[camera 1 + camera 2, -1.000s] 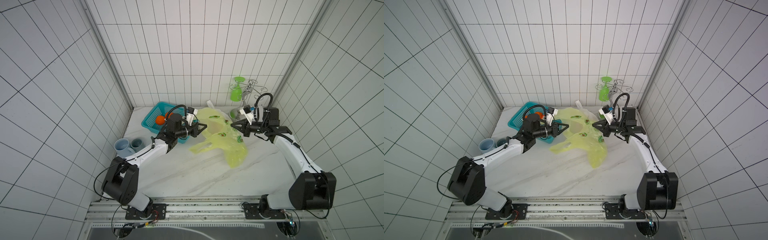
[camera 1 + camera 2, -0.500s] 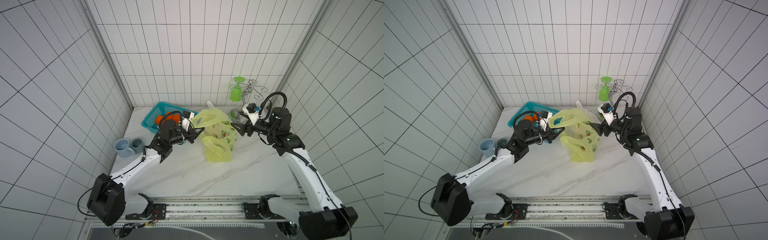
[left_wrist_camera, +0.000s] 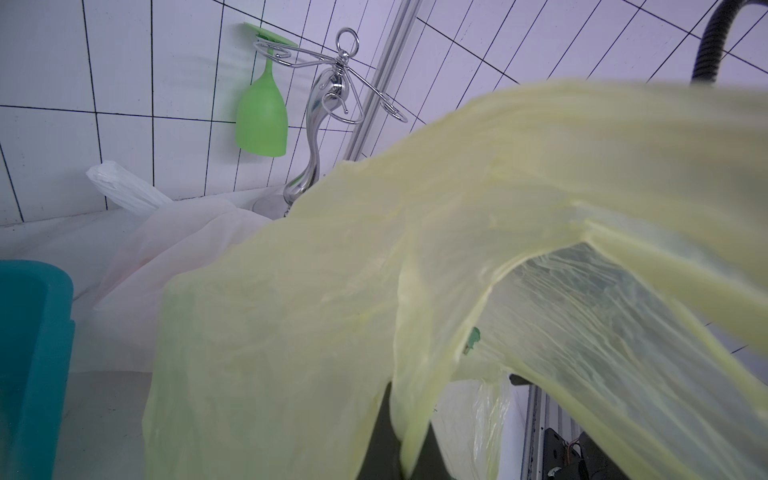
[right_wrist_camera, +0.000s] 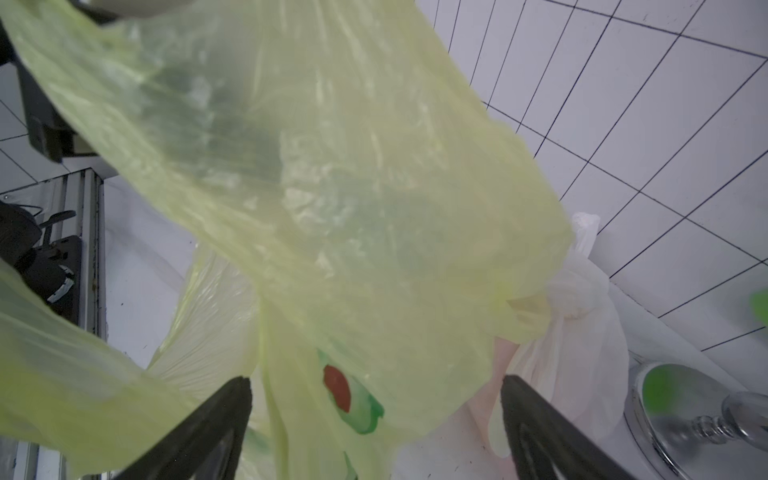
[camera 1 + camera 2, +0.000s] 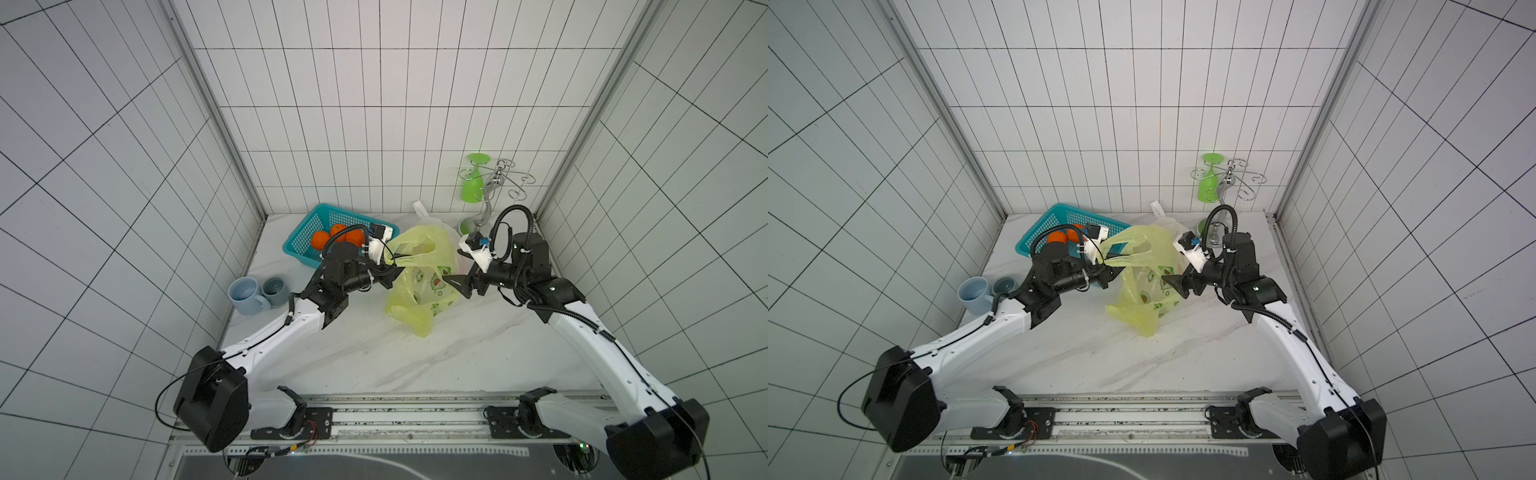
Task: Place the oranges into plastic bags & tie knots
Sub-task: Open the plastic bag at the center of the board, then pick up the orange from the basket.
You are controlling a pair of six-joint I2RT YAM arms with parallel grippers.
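Letting go, your right fingers (image 5: 457,284) stood wide and empty; left fingers (image 5: 394,272) stayed clamped on the sagging yellow-green bag (image 5: 415,291) at 12 o'clock, no longer spread for oranges (image 5: 321,240) waiting at 11.

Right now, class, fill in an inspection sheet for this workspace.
Surface: white marble-look table.
Job's things: yellow-green bag held up by one handle; oranges in teal basket; white bag behind.
Clutter: two mugs; green glass on chrome rack.
Grippers: left gripper shut on yellow-green bag; right gripper, jaws open, beside it.
Cables: black cables loop over both wrists.
Surroundings: white tiled walls.
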